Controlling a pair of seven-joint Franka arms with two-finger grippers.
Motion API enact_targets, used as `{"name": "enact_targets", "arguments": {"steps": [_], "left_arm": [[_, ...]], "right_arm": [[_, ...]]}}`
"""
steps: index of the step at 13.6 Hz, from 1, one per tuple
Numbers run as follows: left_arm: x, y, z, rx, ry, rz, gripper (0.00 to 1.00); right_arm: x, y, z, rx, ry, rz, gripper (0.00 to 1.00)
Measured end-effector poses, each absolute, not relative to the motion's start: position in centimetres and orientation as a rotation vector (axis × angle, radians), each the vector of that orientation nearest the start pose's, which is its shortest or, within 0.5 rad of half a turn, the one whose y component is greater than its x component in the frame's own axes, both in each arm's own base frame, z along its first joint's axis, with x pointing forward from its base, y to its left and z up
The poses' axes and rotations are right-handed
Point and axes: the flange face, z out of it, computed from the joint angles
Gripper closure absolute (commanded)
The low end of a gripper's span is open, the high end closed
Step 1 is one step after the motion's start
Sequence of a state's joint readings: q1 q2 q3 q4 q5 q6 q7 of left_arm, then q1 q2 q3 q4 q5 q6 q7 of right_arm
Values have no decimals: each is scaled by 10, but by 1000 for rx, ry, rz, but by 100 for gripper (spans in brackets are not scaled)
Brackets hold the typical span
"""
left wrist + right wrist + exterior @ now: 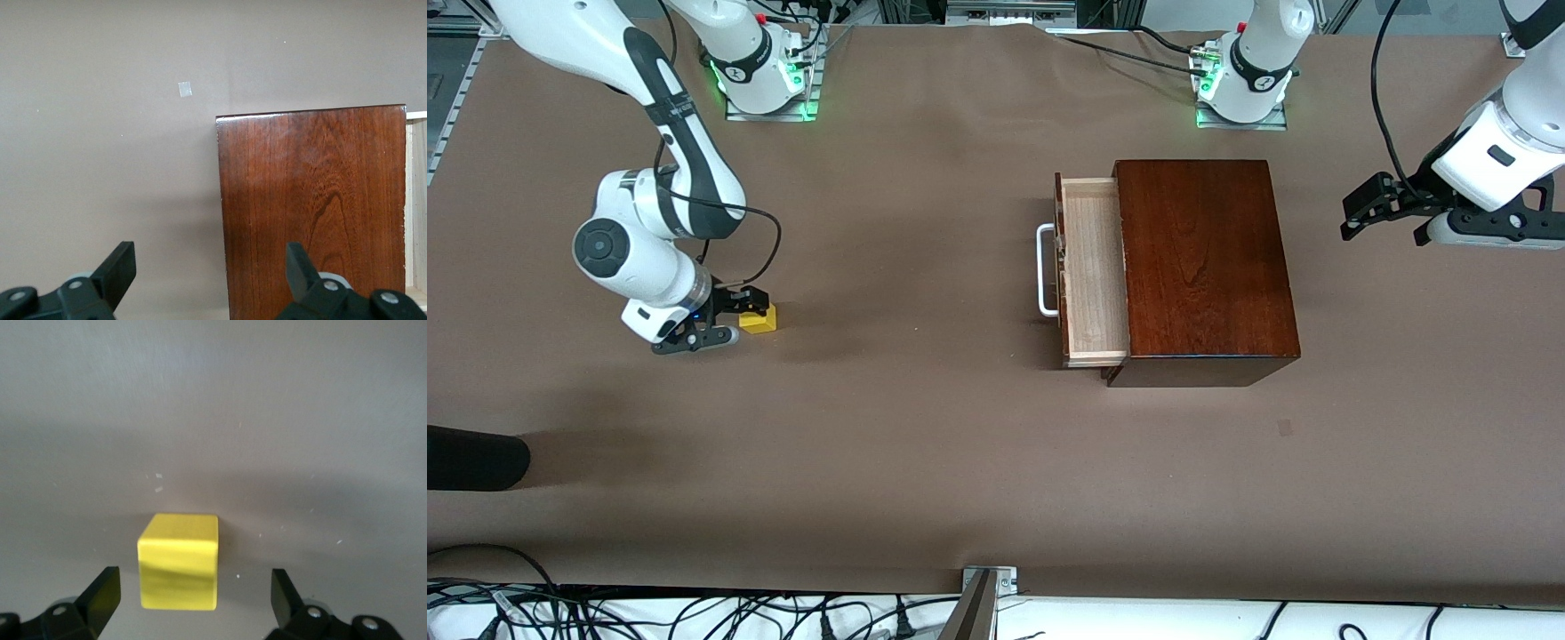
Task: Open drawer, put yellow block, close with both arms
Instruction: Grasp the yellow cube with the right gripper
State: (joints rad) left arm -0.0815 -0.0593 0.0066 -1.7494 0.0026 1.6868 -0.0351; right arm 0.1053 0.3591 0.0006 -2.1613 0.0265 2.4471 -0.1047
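The right gripper [729,322] was low at the table [925,444] toward the right arm's end, its fingers [100,593] spread wide on either side of the block [759,318]. In the right wrist view the block [179,561] sat on the table between the fingers with a gap at each side, so nothing was gripped.

The left gripper [1360,209] hung in the air over the left arm's end of the table, beside the box [1200,267]; its fingers [120,267] stood wide apart and held nothing.

The drawer [1092,271] stood pulled partly out of the box toward the right arm's end, its pale tray bare inside, the white handle [1044,269] on its front. The block lay well apart from it.
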Motion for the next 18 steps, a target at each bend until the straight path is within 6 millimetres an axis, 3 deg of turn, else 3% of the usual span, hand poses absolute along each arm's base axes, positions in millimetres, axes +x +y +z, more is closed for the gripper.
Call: {"name": "enact_targets", "arguments": {"steps": [4,6,7,10,11,14,16,18], "left_arm": [[538,-43,585,-3114,81,35,0],[538,-43,585,-3114,79,40,0],[538,-42,585,-3114,78,40,0],[538,-42,585,-3114,77,41,0],[538,-42,585,-3114,77,40,0],[538,-42,585,-3114,77,40,0],[538,-42,585,-3114,77,40,0],[538,-42,585,-3114,77,40,0]], "right_arm": [[548,64,207,-3108,-283,105,0],[547,69,201,-3107,-279,106,6],[547,69,198,-3107,-278,102,17],[546,69,193,-3107,-277,104,84],[547,69,192,-3107,-277,103,100],[553,69,198,-3107,-279,79,100],[567,72,213,-3104,-301,49,100],[578,91,233,-3083,-376,60,100]]}}
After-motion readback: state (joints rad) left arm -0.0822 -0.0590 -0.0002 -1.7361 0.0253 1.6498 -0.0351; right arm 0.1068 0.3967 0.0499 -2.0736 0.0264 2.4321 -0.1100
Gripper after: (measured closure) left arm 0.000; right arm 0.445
